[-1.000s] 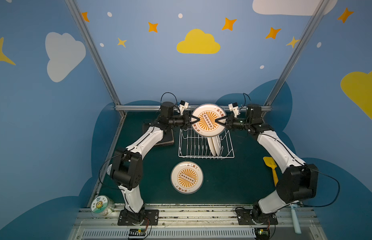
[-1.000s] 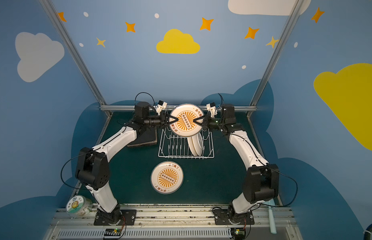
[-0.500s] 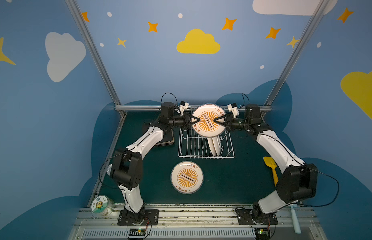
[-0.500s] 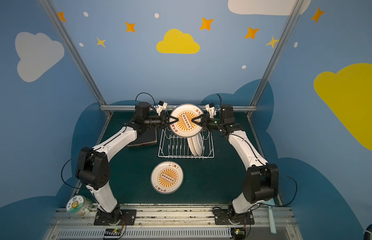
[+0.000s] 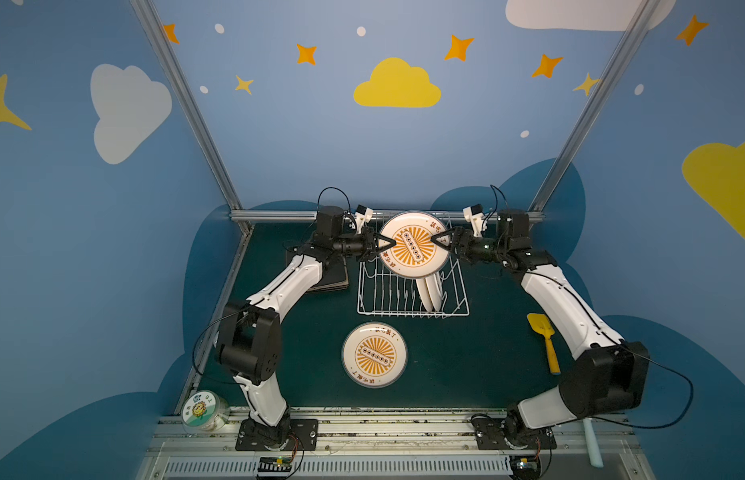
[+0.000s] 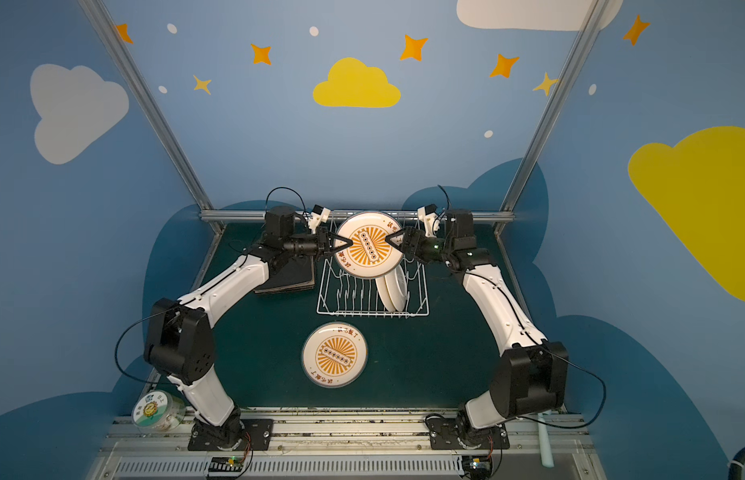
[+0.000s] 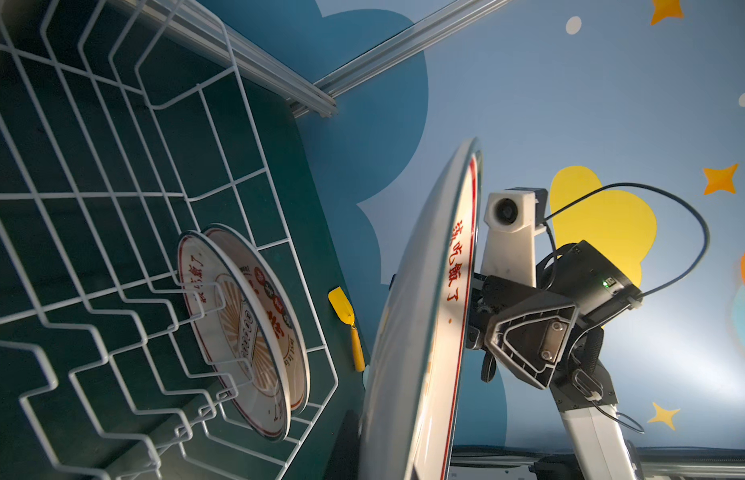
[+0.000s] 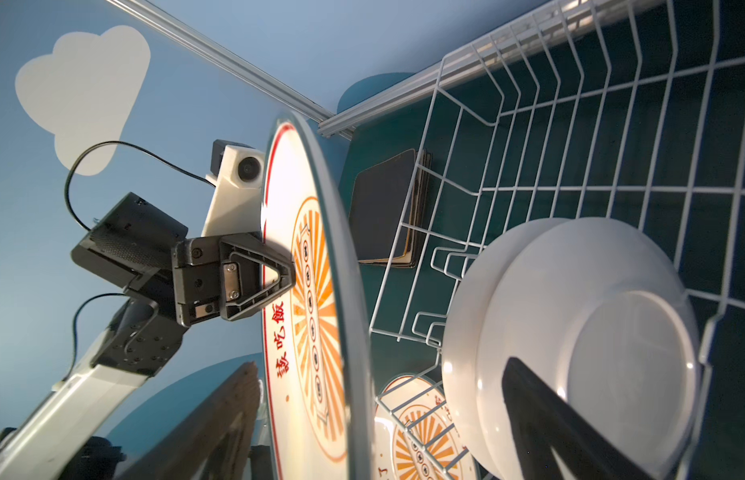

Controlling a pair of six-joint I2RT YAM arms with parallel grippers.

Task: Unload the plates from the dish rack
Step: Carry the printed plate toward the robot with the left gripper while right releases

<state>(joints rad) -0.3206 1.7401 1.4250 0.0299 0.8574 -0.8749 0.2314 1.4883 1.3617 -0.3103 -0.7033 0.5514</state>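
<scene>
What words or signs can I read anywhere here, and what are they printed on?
"該吃飯了": red, along the rim of the raised plate.
"該吃飯了": apparently the same on the plate on the table, very small.
"Just le…": on one of the racked plates; the rest is blurred.
Tub label: too small to read.

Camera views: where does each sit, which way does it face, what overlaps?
Top views: high in front, looking down on left arm, right arm, white wire dish rack, lifted round cream plate with orange sunburst.
Left wrist: faces right gripper across the plate; own dark finger barely shows.
Right wrist: faces left gripper, shut on the plate; own open fingers show.
All share plate, rack.
</scene>
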